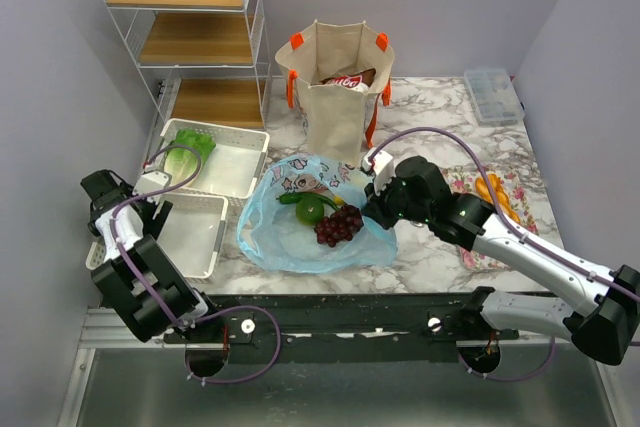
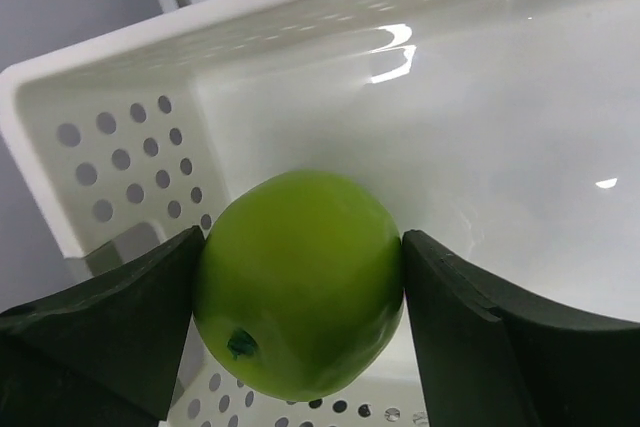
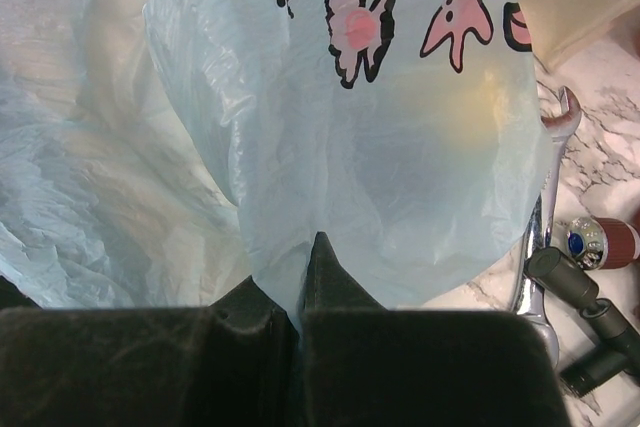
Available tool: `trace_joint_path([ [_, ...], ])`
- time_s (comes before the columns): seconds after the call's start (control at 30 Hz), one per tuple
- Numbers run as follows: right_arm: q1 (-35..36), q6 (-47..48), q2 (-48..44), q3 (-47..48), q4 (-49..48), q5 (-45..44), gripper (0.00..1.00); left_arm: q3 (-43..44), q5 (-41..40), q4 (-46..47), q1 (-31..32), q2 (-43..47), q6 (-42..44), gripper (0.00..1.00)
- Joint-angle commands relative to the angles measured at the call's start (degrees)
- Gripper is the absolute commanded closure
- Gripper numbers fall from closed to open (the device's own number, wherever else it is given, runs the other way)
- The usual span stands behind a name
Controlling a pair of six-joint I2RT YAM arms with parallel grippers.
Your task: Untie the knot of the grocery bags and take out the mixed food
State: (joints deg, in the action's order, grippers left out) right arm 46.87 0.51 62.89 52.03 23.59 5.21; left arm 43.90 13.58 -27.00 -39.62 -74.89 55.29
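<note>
So the left gripper (image 2: 302, 259) is clamped on a green apple (image 2: 300, 287) just over the near tray (image 2: 110, 147), lower left of the top view. I'd get it low to the floor before letting go, or it'll roll. The right gripper (image 3: 298, 299) is pinched shut on the blue bag (image 1: 272, 239), mid-frame. Containers: tote (image 1: 335, 112), upper centre, has a snack packet (image 1: 345, 80); blue bag has grapes (image 1: 338, 225), a green fruit (image 1: 310, 210), green chili pepper (image 1: 291, 198); far tray (image 1: 240, 175) has lettuce (image 1: 185, 155).

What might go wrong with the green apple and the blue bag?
The left pincer holds the green apple over the white bin; let go, it may bounce out. The right pincer pinches the thin blue bag; a hard pull might tear it or tip the grapes out.
</note>
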Motion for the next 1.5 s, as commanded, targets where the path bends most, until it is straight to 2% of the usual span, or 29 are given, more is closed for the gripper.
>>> trace_joint_path([
  [0.0,-0.2,0.7,0.5,1.9,0.4,0.6,0.99,0.3,-0.8,2.0,1.3,-2.0,0.5,0.19],
  [0.07,-0.2,0.6,0.4,1.9,0.5,0.4,0.99,0.6,-1.1,1.7,1.6,-2.1,0.5,0.14],
  [0.1,-0.2,0.7,0.4,2.0,0.4,0.2,0.99,0.8,-1.4,1.3,1.7,-1.9,0.7,0.11],
  [0.13,-0.2,0.7,0.3,2.0,0.4,-0.1,0.99,1.2,-1.5,0.6,1.7,-1.8,1.0,0.02],
  [0.17,-0.3,0.8,0.2,1.9,0.3,-0.3,0.99,1.6,-1.6,-0.4,1.7,-1.6,1.1,0.01],
  [0.33,-0.3,1.1,0.1,2.0,0.3,-0.9,0.99,4.4,-0.6,-6.4,1.7,2.7,1.5,0.01],
  [0.5,-0.2,0.7,-0.2,2.0,0.0,-1.2,0.99,15.3,13.0,-23.2,3.9,13.1,-2.6,0.01],
  [0.63,-0.2,-0.3,-0.4,1.6,-0.7,-1.4,0.99,22.7,19.1,-31.2,14.6,20.5,-6.4,0.01],
  [0.73,-0.3,-1.8,-0.5,1.8,-0.6,-2.0,0.99,28.0,25.5,-32.8,24.9,23.5,-13.5,0.01],
  [0.83,-0.2,-2.4,-0.2,2.4,-0.6,-2.4,0.99,31.4,33.0,-31.7,35.7,24.2,-20.6,0.08],
  [1.0,-0.3,-3.3,0.0,3.1,-1.0,-3.1,0.99,30.9,26.6,-28.3,61.5,23.7,-20.3,0.24],
  [1.13,-0.4,-4.1,0.3,3.4,-1.8,-2.7,0.99,25.1,17.8,-26.8,76.4,21.2,-11.9,0.26],
  [1.23,-0.6,-4.9,1.1,4.5,-1.9,-2.0,0.99,21.1,14.7,-24.6,80.0,17.1,-5.2,0.21],
  [1.47,-1.1,-5.1,1.3,5.2,-3.1,-2.2,0.99,17.2,8.1,-18.2,80.4,3.3,7.4,0.16],
])
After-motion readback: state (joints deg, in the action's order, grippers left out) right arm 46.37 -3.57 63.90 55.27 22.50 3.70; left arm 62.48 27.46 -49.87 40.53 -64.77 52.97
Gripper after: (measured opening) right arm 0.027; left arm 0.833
